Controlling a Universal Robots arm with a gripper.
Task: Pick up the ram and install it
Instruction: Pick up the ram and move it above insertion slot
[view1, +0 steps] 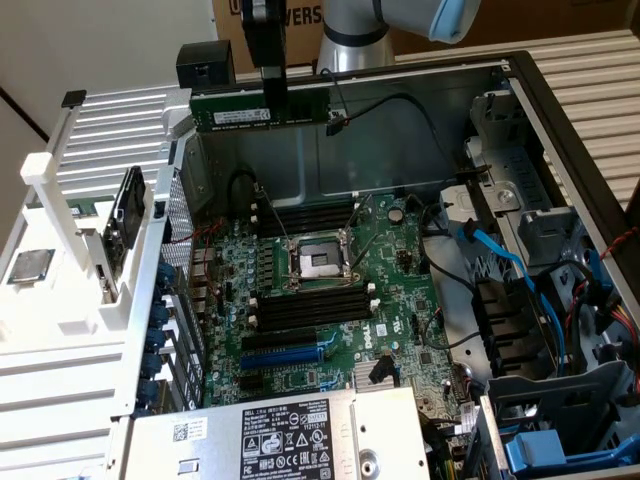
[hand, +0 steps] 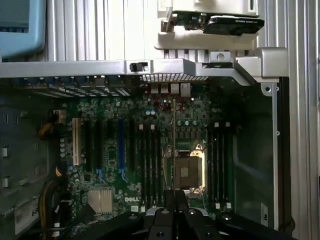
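arm (view1: 352, 38): smooth silver-grey round tube | joint cap (view1: 452, 20): rounded, pale blue | gripper (view1: 272, 104): black, boxy body | fingers (hand: 181, 201): two narrow flat black bars on a black mount

One processor socket (view1: 318, 262) sits mid-board. Two banks of memory slots flank the socket: a far bank (view1: 305, 218) and a near bank (view1: 310, 310). One memory stick (view1: 230, 110) hangs high beyond the socket. Past the near bank lie one blue card slot (view1: 283, 354) and one silver heat sink (view1: 362, 376).
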